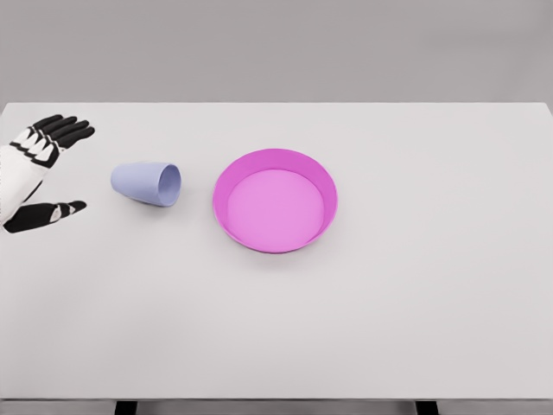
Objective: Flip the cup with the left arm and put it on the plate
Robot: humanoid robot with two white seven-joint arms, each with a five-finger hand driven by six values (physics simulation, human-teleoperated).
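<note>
One step pending: approach; close spread, empty left hand (39,173) at frame left around toppled cup (147,183), upright onto plate (275,201).

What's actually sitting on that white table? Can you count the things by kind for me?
Cup (pale blue, lying on its side): 1
Plate (pink): 1
Robot hand (left, open, beside the cup): 1
Total: 3

Left hand (39,173) runs off the picture's left edge, arm cut away; table (415,328) legs barely peek in at the bottom edge.
</note>
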